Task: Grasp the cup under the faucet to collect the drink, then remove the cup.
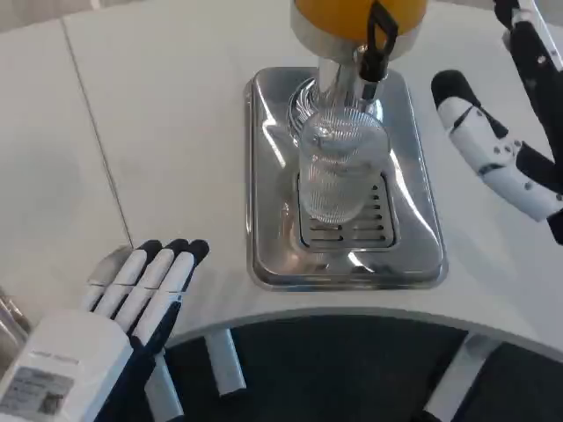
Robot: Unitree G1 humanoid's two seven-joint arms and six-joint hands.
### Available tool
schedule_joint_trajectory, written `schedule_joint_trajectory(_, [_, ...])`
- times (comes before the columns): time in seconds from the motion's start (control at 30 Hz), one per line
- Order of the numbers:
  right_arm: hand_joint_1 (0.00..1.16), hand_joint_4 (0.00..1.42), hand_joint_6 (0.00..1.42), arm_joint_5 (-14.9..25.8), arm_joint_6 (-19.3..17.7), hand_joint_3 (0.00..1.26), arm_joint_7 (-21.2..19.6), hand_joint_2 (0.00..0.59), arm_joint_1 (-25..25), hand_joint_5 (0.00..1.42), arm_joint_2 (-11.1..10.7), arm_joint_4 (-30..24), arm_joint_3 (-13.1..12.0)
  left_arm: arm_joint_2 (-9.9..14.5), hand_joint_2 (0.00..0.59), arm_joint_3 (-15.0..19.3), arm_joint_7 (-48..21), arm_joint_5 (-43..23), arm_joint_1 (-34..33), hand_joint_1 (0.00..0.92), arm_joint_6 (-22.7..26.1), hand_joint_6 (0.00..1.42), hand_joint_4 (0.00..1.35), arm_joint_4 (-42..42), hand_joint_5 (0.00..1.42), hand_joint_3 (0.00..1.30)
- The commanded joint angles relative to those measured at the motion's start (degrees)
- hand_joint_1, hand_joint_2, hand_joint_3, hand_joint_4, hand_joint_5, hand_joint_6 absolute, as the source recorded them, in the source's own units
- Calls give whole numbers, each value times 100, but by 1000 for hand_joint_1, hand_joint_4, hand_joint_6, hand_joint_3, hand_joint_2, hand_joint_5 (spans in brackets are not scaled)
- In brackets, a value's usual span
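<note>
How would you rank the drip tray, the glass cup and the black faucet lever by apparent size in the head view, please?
1. drip tray
2. glass cup
3. black faucet lever, partly cropped, plainly smallest

clear ribbed cup (339,171), orange tank (352,16)

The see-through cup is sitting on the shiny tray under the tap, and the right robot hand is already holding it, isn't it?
Not quite. In the head view the clear cup does sit on the shiny tray under the tap, but the right robot hand is beside it, not touching it. Nothing holds the cup.
</note>
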Motion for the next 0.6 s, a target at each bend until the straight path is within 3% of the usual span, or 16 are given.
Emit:
schedule_joint_trajectory(0.03, [349,0,0,208,259,0,-190,461,-353,0,101,251,56,-78,27,44,33,-14,106,0,-77,23,0,-76,0,0])
schedule_joint_trajectory(0.43, [330,0,40,384,382,0,-200,463,-1156,0,52,922,454,-204,35,47,7,-4,7,0,-10,36,0,-43,1,0])
schedule_joint_trajectory(0.6, [299,0,47,557,386,0,-9,457,-1278,0,0,1089,687,-223,36,23,-19,-35,-98,0,12,38,0,14,2,0])
